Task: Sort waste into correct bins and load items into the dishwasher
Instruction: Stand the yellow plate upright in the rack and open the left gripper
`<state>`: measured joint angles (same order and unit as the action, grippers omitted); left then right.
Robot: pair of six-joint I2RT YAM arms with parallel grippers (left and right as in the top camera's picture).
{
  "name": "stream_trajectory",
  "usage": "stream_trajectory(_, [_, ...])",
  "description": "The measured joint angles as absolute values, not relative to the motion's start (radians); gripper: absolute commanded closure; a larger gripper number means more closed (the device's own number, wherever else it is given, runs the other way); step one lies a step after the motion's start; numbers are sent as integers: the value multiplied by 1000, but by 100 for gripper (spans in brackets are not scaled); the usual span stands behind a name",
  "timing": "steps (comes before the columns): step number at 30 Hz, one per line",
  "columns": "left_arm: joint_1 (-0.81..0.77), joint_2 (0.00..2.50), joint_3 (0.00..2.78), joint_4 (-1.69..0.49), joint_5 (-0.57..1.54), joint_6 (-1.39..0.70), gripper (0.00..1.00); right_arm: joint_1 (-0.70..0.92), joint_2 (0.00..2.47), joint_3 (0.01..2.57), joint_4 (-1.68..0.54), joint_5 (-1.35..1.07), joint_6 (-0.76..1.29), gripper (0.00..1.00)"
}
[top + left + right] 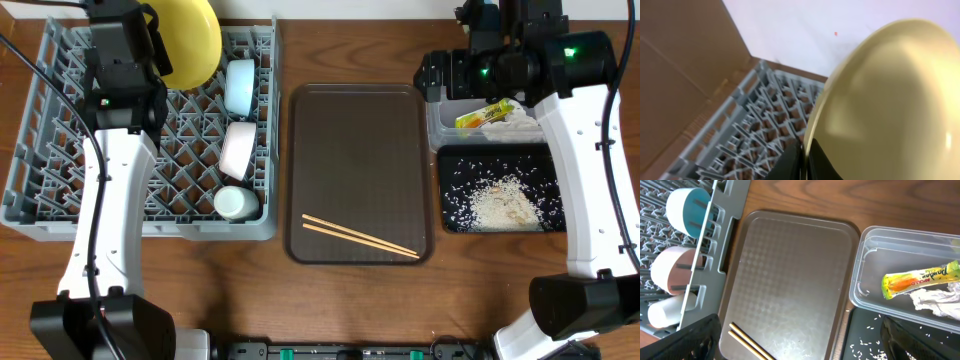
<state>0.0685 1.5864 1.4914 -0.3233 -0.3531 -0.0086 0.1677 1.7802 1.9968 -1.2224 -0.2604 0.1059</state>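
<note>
**A:** What is laid out, biggest first?

**B:** The grey dish rack [140, 228] is set at the left and the brown tray [360, 140] in the middle. At the right, rice scraps [505, 200] are spread in the black tray [455, 170]. The wrapper [485, 115] and crumpled paper [515, 125] are kept in the clear tub [437, 125].

**A:** And the dishes?

**B:** The yellow plate [195, 40] is held over the rack's far edge. Its rim is clamped by the left gripper [802, 160]. It is judged not yet seated among the pegs. The light blue bowl [240, 85], white bowl [237, 148] and small cup [235, 203] are stood along the rack's right side.

**A:** What is left out?

**B:** Only the chopsticks [360, 236], laid together at the tray's near end. Their long axis runs almost across the tray, slanted from far-left to near-right.

**A:** Which arm is favoured?

**B:** The right gripper [807, 340] is poised above the tub, fingers wide apart and nothing held. The chopsticks lie nearward and to its left, their right tips closest. The right arm is judged nearer, and it is unburdened.
</note>
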Motion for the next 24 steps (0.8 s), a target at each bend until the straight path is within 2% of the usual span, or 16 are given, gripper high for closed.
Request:
stream_trajectory(6, [68, 1671, 1491, -281, -447, 34, 93, 168, 1780, 1997, -1222, -260, 106, 1])
stream_trajectory(24, [50, 1790, 1491, -214, -532, 109, 93, 168, 1780, 1997, -1222, -260, 106, 1])
